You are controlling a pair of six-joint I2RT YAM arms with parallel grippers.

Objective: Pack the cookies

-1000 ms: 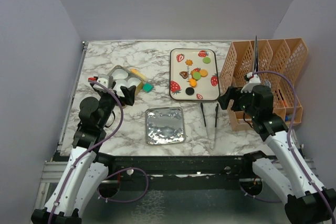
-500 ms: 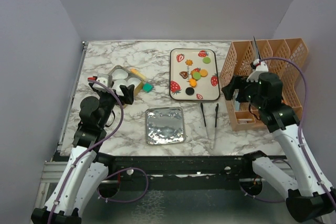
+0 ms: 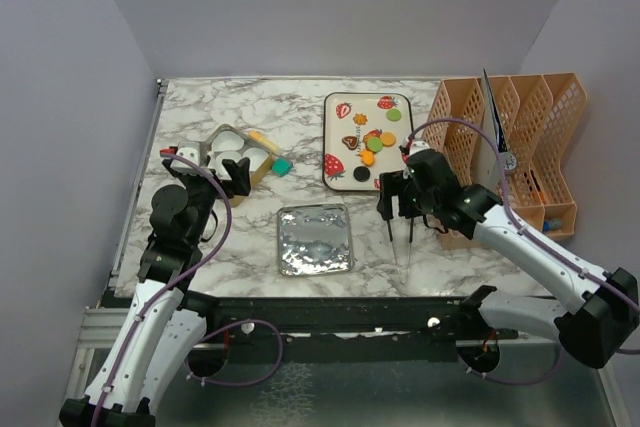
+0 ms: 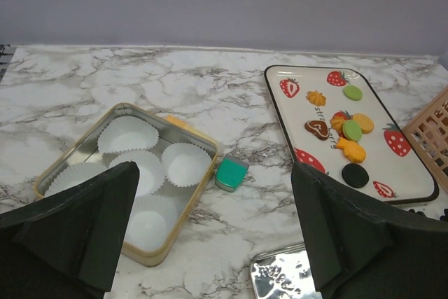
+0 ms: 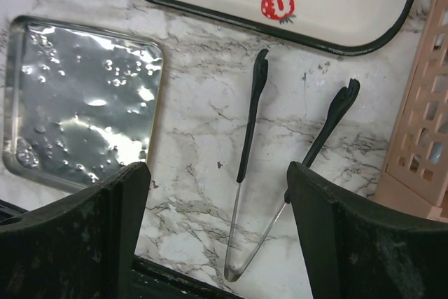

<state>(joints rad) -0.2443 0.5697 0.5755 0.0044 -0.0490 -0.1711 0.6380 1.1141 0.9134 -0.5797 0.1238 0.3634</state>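
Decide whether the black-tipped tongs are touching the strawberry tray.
Apart. The right wrist view shows bare marble between the tongs and the tray.

Left arm (image 3: 168,247) folded near its base; left hand (image 3: 238,179) held level, fingers (image 4: 77,222) spread wide, holding nothing; right arm (image 3: 525,247) stretched inward (elbow low); right hand (image 3: 398,203) tipped downward, fingers (image 5: 105,229) parted, empty.
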